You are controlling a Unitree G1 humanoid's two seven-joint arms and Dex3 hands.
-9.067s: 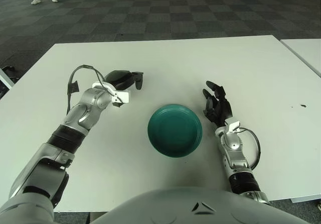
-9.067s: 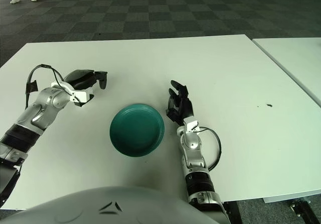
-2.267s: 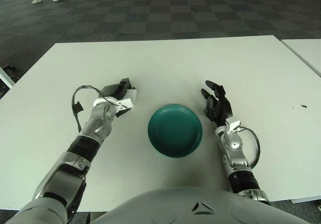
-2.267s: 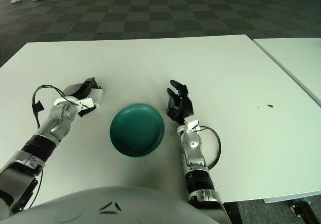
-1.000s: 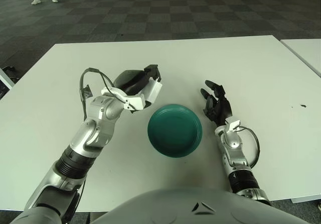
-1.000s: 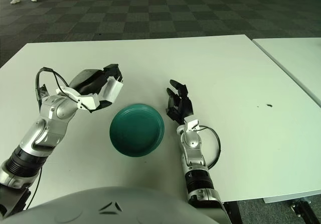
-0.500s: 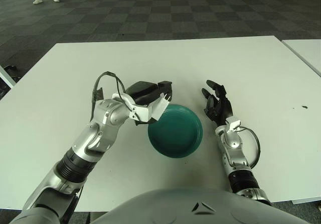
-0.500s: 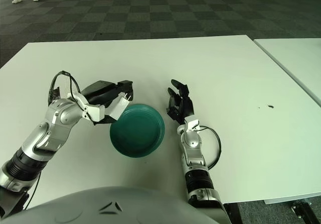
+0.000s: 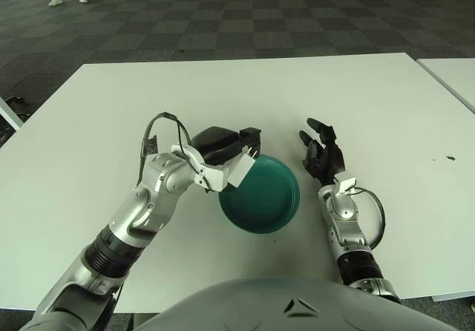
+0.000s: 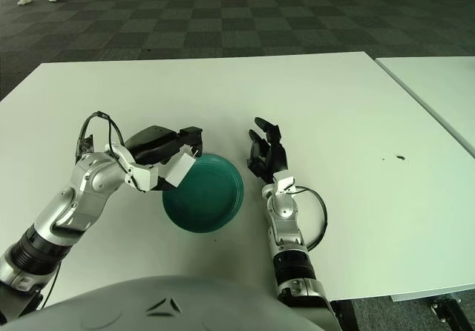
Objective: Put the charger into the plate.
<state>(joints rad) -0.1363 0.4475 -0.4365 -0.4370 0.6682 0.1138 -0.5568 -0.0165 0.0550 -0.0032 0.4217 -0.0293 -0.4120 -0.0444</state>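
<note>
On the white table (image 9: 386,101) (dark checkered carpet beyond its far edge), the left hand (image 9: 223,149) grips the white charger (image 9: 240,171) over the green plate's (image 9: 263,197) left rim; the right hand (image 9: 320,156) rests open beside it.

Both forearms are silver-grey metal with black ribbed bands near the elbows. The left hand (image 9: 223,149) has a black shell with black fingers and a white wrist block, and a thin black cable (image 9: 152,134) loops off its wrist. The right hand (image 9: 320,156) has black segmented fingers, a small white wrist block and another black cable loop (image 9: 375,216) beside it.
</note>
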